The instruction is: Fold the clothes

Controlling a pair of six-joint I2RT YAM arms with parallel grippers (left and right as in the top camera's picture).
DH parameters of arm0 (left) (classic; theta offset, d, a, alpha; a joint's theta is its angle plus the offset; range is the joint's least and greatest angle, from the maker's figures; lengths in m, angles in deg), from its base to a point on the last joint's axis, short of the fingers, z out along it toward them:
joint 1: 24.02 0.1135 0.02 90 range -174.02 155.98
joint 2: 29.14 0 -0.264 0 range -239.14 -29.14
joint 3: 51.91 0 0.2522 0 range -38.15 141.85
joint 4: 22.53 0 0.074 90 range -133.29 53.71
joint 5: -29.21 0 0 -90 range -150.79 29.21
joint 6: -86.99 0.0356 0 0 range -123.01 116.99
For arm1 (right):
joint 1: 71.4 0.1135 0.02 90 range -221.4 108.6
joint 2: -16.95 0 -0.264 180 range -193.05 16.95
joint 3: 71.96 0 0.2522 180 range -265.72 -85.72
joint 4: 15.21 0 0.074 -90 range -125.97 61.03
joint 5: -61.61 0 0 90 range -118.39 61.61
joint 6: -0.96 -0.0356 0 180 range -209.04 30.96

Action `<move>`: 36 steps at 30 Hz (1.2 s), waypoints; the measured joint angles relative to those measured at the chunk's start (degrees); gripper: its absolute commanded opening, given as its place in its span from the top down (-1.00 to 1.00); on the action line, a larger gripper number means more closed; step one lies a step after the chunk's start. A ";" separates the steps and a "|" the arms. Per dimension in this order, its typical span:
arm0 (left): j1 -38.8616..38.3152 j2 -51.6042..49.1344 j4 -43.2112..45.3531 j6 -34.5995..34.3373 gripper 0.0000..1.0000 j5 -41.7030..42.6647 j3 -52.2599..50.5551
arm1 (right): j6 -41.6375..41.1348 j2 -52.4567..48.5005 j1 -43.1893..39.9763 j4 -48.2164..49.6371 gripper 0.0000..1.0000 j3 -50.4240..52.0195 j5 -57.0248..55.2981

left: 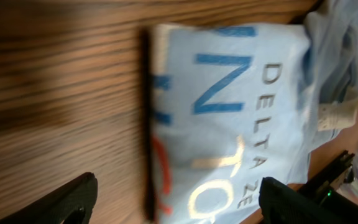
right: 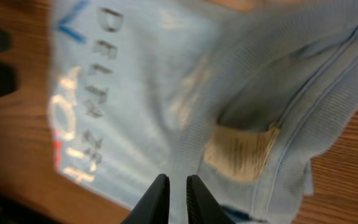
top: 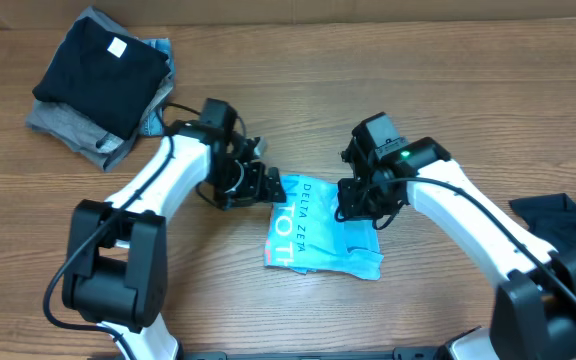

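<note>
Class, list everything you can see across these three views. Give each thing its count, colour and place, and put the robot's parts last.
light blue shirt: 1, light blue with DELTA ZETA print, folded, table centre
care label: 1, cream, on the shirt near the right jaws
black garment: 1, black, folded, top of the far-left pile
grey garment: 1, grey, under the black one
dark garment: 1, dark, crumpled at the right edge
table: 1, brown wood grain, beneath everything
left gripper: 1, black, jaws open over the shirt's left edge
right gripper: 1, black, jaws nearly together, empty above the shirt
</note>
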 measured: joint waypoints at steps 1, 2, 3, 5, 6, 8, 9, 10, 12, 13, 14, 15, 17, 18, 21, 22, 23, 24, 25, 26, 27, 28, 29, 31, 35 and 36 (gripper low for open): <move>-0.85 0.00 0.81 -0.79 -0.73 0.13 -0.13 | -0.94 -1.33 0.00 0.74 0.73 0.76 -0.17; -1.64 0.00 1.66 -1.51 -0.77 0.09 -0.42 | -1.60 -2.43 0.00 1.11 0.74 1.36 -0.22; -2.38 0.00 2.16 -2.36 -0.81 -0.13 -0.63 | -2.40 -3.87 0.00 1.27 0.75 1.95 -0.28; -3.78 0.00 2.56 -4.44 -0.86 -1.25 -1.16 | -3.82 -6.93 0.00 1.11 0.76 2.69 -0.46; -4.37 0.00 2.67 -5.40 -0.89 -1.79 -1.36 | -4.28 -8.39 0.00 1.14 0.77 2.91 -0.37; -5.09 -0.11 3.13 -7.30 -1.00 -2.73 -1.75 | -5.31 -10.38 0.00 1.11 0.78 2.95 0.50; -5.40 -0.37 3.58 -8.44 -1.00 -3.17 -1.90 | -5.99 -10.60 -0.07 1.01 0.78 2.86 0.96; -5.44 -0.76 4.31 -9.90 -1.00 -3.39 -2.12 | -6.49 -10.62 -0.09 0.98 0.78 2.86 1.11; -5.46 -1.90 6.56 -11.98 -1.00 -3.45 -2.58 | -6.93 -10.67 -0.15 0.92 0.78 2.86 1.36; -5.44 -2.82 7.96 -12.83 -1.00 -2.97 -2.75 | -7.13 -10.67 -0.22 0.92 0.78 2.86 1.40; -5.44 -3.56 8.90 -13.86 -1.00 -0.98 -2.58 | -7.30 -10.69 -0.26 0.87 0.79 2.86 1.60; -5.33 -3.98 10.54 -14.40 -1.00 0.59 -2.60 | -7.45 -10.73 -0.33 0.90 0.80 2.86 1.75; -5.46 -5.57 13.62 -15.37 -1.00 5.70 -2.25 | -7.72 -10.78 -0.37 0.90 0.80 2.84 1.99; -5.66 -6.47 14.80 -15.76 -1.00 8.26 -1.99 | -7.80 -10.78 -0.37 0.96 0.80 2.84 2.01; -6.71 -9.53 18.40 -16.52 -0.89 16.06 -1.18 | -7.82 -10.78 -0.37 0.94 0.81 2.84 2.05; -7.23 -10.62 19.39 -16.81 -0.83 18.49 -0.83 | -7.87 -10.78 -0.35 0.90 0.81 2.84 2.08; -7.96 -11.87 20.02 -16.94 -0.74 21.09 -0.52 | -7.89 -10.80 -0.37 0.92 0.82 2.84 2.19; -8.66 -12.74 20.28 -17.09 -0.66 22.86 -0.35 | -7.93 -10.82 -0.35 0.96 0.82 2.84 2.23; -9.42 -13.49 20.44 -17.11 -0.54 24.24 -0.31 | -8.00 -10.82 -0.37 0.96 0.82 2.84 2.29; -10.21 -14.12 20.39 -17.27 -0.31 25.40 -0.37 | -8.04 -10.86 -0.35 0.94 0.83 2.84 2.12; -10.91 -14.82 20.26 -17.20 -0.17 26.58 -0.46 | -8.17 -10.93 -0.44 0.48 0.87 2.93 2.25; -11.15 -15.10 20.06 -17.18 -0.01 26.56 -0.48 | -8.17 -10.97 -0.52 0.35 0.90 2.95 2.36; -11.43 -15.39 20.02 -17.18 0.09 26.38 -0.68 | -8.17 -11.02 -0.50 0.48 0.92 2.93 2.34; -12.50 -16.31 19.87 -17.20 0.31 26.86 -1.18 | -8.20 -11.10 -0.44 0.35 0.92 2.93 2.40; -12.15 -16.41 18.82 -17.25 0.59 26.05 -1.29 | -8.20 -11.19 -0.42 -0.55 0.92 2.89 2.45; -11.80 -16.50 18.47 -17.09 0.64 26.08 -1.33 | -8.17 -11.19 -0.50 -0.83 0.91 2.82 2.43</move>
